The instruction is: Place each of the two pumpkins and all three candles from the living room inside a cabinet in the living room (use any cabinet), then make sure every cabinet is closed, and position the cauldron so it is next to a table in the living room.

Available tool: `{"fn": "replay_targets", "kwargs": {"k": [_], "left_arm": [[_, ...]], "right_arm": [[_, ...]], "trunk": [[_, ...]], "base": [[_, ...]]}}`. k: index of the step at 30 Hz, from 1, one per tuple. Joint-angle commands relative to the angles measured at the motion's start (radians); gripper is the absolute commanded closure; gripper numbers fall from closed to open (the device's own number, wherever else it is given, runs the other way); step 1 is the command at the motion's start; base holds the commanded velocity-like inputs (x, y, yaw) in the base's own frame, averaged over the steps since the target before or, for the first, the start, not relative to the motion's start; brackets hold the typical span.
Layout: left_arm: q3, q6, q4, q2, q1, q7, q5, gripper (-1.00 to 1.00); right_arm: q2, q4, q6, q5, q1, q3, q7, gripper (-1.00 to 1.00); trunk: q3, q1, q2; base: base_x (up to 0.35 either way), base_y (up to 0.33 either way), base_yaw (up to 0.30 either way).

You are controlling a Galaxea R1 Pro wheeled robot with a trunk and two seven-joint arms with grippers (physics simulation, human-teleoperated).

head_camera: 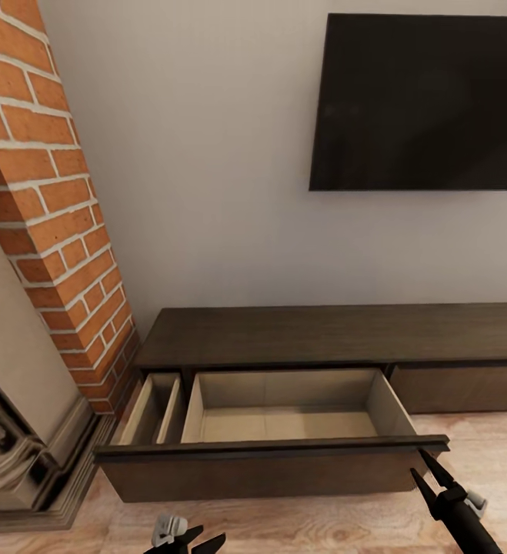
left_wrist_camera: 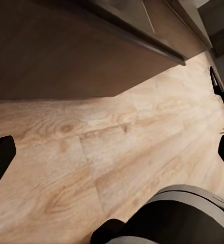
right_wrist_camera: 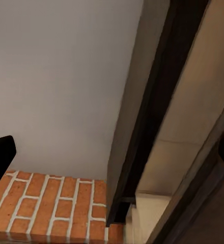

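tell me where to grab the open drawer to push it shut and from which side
Judging by its pose, take the drawer front along its dark top edge, coming from the room side above the floor. It is pulled well out of the cabinet, so a push toward the wall should close it. The right gripper sits by its right end.

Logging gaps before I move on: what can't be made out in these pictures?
- Cabinet: right end cut off by the head view's edge.
- Drawer: its own front hides the near floor; the narrow left compartment's bottom is hidden too.
- Left claw: mostly cut off by the head view's bottom edge.
- Right claw: whether it touches the drawer front is unclear.
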Motion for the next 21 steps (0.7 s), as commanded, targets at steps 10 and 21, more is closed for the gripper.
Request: {"fn": "replay_targets", "kwargs": {"k": [10, 21], "left_arm": [[-0.003, 0.004, 0.008, -0.004, -0.001, 0.003, 0.011, -1.00], [-0.003, 0.004, 0.050, -0.028, -0.002, 0.002, 0.010, -1.00]], "right_arm": [[-0.039, 0.000, -0.013, 0.077, 0.080, 0.006, 0.314, -1.00], [-0.041, 0.067, -0.166, 0.135, 0.102, 0.039, 0.226, -1.00]], "trunk": [[0.031, -0.039, 0.070], [0.065, -0.081, 0.147]], "base": [[0.000, 0.000, 0.000], [0.000, 0.000, 0.000]]}}
